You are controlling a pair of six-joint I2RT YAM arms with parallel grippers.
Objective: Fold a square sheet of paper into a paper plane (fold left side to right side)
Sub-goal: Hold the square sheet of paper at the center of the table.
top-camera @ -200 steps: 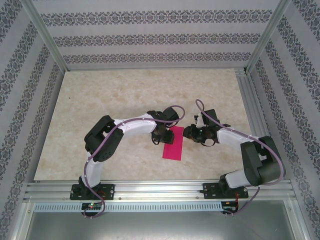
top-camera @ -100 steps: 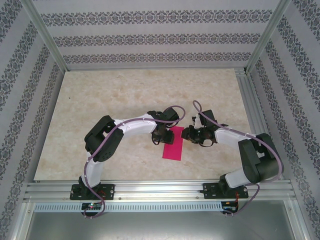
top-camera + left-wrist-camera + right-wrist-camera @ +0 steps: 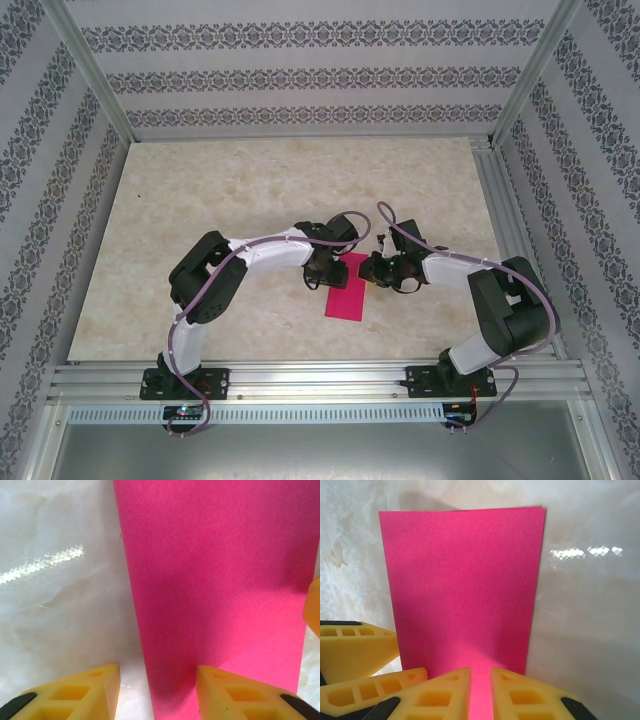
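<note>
Patterned wallpaper (image 3: 300, 80), pale with dark floral bands, lines the three walls of the enclosure, and slanted metal posts stand at the two far corners. Along the near edge runs an aluminium rail frame (image 3: 320, 378) to which both arm bases are bolted. The table (image 3: 250, 180) has a glossy cream, marble-like surface with faint veins, and the wrist views catch bright light reflections on it. The left arm (image 3: 250, 255) and the right arm (image 3: 480, 290), each black and white with a purple cable looped along it, bend inward and meet near the middle of the table. Between them lies the sheet of paper (image 3: 347, 295), bright magenta-pink, a narrow rectangle lying flat, its long sides running roughly from near to far. In the left wrist view the sheet of paper (image 3: 215, 580) fills the right part of the picture beside bare marble. The left gripper (image 3: 318, 278) sits at the sheet's far left corner; seen up close, the left gripper (image 3: 157, 675) is about half spread, one of its yellow fingers (image 3: 95, 690) over bare table, the other over the paper, straddling the paper's edge. The right gripper (image 3: 378, 270) stands just beside the sheet's far right corner. In its own view the right gripper (image 3: 480, 677) shows its jaws narrowed to a thin slit over the far half of the sheet of paper (image 3: 462, 585), pink showing through the slit.
</note>
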